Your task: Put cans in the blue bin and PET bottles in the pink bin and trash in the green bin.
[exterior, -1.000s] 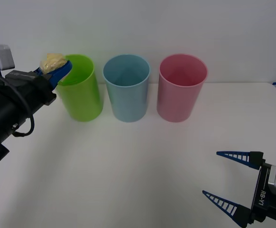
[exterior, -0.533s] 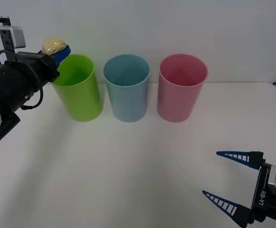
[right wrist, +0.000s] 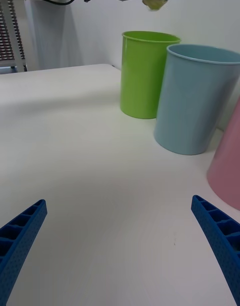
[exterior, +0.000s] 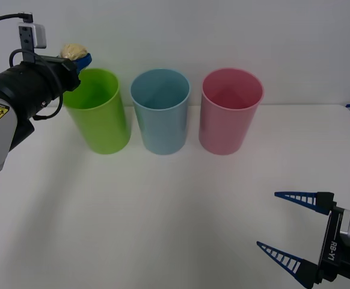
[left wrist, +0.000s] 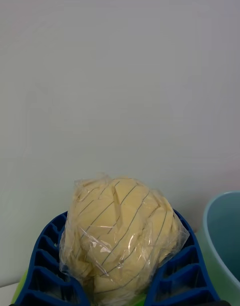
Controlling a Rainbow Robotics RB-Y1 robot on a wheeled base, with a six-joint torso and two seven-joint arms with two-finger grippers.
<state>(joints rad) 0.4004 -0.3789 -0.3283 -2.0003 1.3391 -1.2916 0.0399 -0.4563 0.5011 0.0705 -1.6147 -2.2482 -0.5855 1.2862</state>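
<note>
The trash (exterior: 74,50) is a pale yellow wrinkly ball wrapped in clear film, and my left gripper (exterior: 77,56) is shut on it. It hangs above the far left rim of the green bin (exterior: 98,111). In the left wrist view the trash (left wrist: 120,231) sits between the blue fingers (left wrist: 47,266), with the blue bin's rim (left wrist: 222,236) beside it. The blue bin (exterior: 160,111) stands in the middle and the pink bin (exterior: 230,111) to its right. My right gripper (exterior: 295,230) stays open and low near the table's front right corner. From the right wrist view the held trash (right wrist: 155,0) shows above the green bin (right wrist: 145,74).
The three bins stand in a row along the back of the white table (exterior: 175,211), close to a white wall. A rack-like stand (right wrist: 12,34) is off the table's far side in the right wrist view.
My left gripper has lowered the trash a little and swung it slightly right, still by the green bin's rim. The right arm has not moved.
</note>
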